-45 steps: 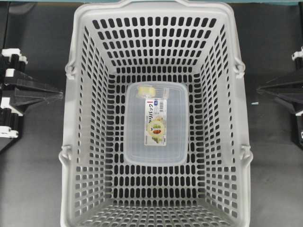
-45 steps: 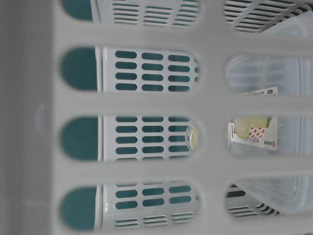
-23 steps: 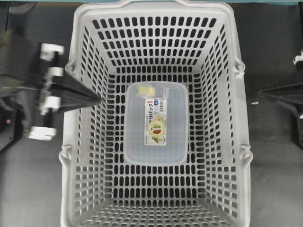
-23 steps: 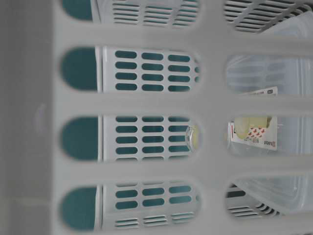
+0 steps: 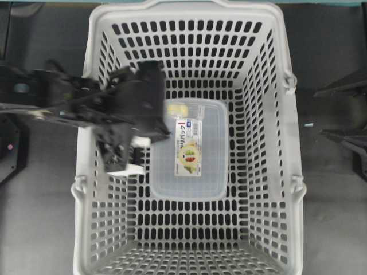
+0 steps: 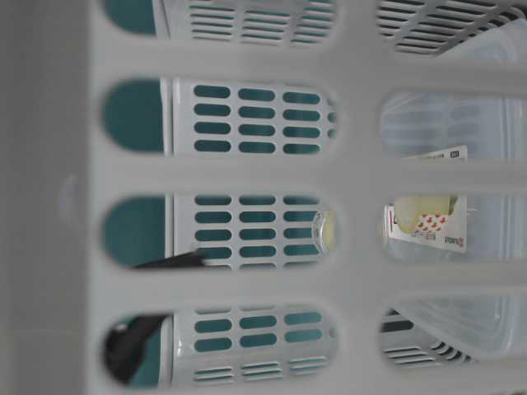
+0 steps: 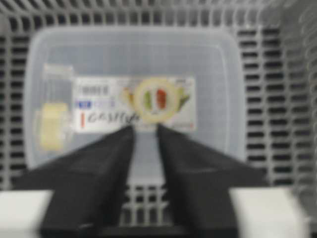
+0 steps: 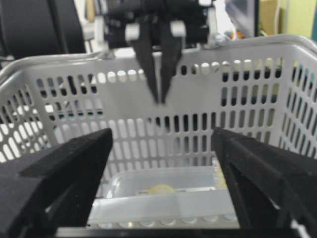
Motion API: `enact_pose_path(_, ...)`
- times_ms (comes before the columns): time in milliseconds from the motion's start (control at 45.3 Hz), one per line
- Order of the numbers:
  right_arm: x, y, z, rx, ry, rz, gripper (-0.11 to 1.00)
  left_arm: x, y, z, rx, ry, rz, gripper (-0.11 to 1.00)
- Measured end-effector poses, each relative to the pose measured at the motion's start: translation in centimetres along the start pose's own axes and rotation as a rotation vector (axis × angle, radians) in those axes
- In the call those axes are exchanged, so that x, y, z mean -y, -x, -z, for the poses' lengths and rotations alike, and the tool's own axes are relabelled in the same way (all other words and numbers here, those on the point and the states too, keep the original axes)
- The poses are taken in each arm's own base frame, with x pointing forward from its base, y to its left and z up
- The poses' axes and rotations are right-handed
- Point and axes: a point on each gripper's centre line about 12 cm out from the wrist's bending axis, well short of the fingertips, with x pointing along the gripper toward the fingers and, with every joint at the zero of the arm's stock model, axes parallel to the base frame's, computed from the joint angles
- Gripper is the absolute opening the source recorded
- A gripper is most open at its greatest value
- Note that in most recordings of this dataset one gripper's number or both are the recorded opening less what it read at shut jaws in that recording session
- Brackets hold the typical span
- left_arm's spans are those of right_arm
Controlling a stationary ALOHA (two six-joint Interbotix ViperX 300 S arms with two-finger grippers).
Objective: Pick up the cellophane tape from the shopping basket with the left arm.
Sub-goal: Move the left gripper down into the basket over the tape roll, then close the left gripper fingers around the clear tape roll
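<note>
The black left gripper [image 7: 144, 130] is hanging over the big light-grey slotted shopping basket [image 5: 275, 172], jaws only slightly parted and empty, since the small pale-yellow tape roll [image 5: 177, 108] is sitting off to its side on the clear lidded box [image 5: 212, 172].

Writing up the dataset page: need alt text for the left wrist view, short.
Blurred view down into a grey basket: the left gripper, its two black fingers a narrow gap apart, hangs over a clear lidded box with a fruit-picture label. A small pale-yellow tape roll lies on the box's left end, left of the fingertips.
</note>
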Motion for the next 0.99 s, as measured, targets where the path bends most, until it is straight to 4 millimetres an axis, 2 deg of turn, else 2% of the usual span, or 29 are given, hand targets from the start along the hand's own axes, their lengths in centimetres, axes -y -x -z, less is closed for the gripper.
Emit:
enact_pose_path(155,-0.1,0.1,-0.2,0.009,0.000,-0.004,0.78,0.4,-2.3,-0.3,-0.089,-0.005,0.003,0.79)
enact_pose_path(243,-0.1,0.1,-0.2,0.010,0.000,-0.007,0.78,0.8,-3.6,-0.4,-0.121,-0.016,0.007,0.91)
enact_pose_path(353,-0.2,0.1,-0.2,0.010,0.000,-0.010,0.78,1.2,-5.1,-0.8,-0.144,-0.024,0.011,0.90)
enact_pose_path(685,-0.3,0.1,-0.2,0.009,0.000,-0.018,0.78,2.0,-10.0,0.7,-0.245,-0.039,0.016,0.90)
enact_pose_path(994,-0.3,0.1,-0.1,0.006,0.000,-0.017,0.78,2.0,-11.2,1.2,-0.269,-0.039,0.015,0.90)
